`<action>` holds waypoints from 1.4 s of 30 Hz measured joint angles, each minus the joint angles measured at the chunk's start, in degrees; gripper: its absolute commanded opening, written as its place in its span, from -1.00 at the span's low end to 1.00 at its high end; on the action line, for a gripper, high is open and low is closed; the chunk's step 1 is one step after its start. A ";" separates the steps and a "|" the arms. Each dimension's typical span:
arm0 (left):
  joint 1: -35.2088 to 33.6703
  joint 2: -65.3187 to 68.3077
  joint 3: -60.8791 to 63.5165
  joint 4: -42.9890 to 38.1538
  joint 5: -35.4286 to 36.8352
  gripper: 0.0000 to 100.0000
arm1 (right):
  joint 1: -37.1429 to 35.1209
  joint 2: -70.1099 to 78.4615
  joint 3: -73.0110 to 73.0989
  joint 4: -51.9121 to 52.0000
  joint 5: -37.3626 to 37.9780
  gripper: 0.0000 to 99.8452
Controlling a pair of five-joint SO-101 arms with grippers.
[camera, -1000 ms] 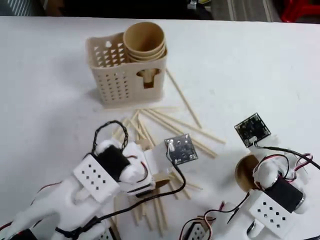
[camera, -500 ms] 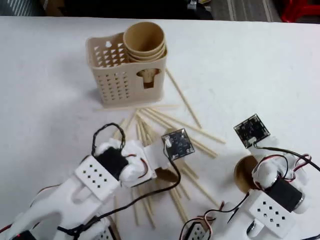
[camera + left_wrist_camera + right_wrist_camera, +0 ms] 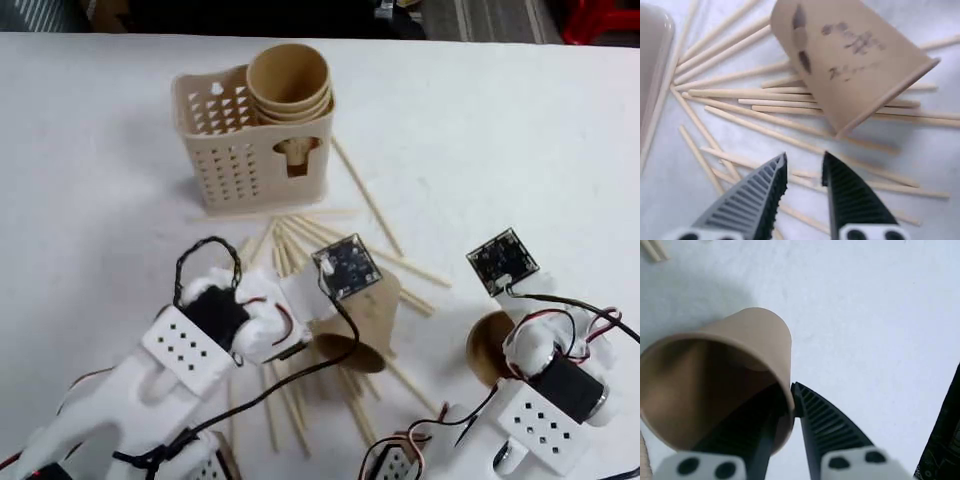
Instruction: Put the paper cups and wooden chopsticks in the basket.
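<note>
The beige perforated basket stands at the back with stacked paper cups in it. Wooden chopsticks lie scattered in front of it. A paper cup lies on its side on top of them, mouth toward the table's front. In the left wrist view this cup lies just beyond my left gripper, which is open a little over the chopsticks and holds nothing. My right gripper is shut on another paper cup, one finger inside the rim and one outside. That cup hangs at the front right.
One chopstick lies apart to the right of the basket. Open white table lies at the right and far left. Both arms' cables trail near the front edge.
My left arm's wrist has swung toward the basket, uncovering the paper cup that now lies on its side. Several chopsticks under it have shifted. The right arm has kept still.
</note>
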 measured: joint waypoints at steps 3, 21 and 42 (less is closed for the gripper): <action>0.00 0.00 0.00 0.00 1.58 -0.63 | -0.09 0.00 0.09 0.00 0.00 -0.96; 9.49 0.00 9.14 -16.00 11.69 -0.59 | -0.18 0.00 0.09 0.00 0.00 -0.96; 14.15 0.00 21.45 -41.41 12.75 -0.72 | -0.18 0.00 0.09 0.00 0.00 -0.96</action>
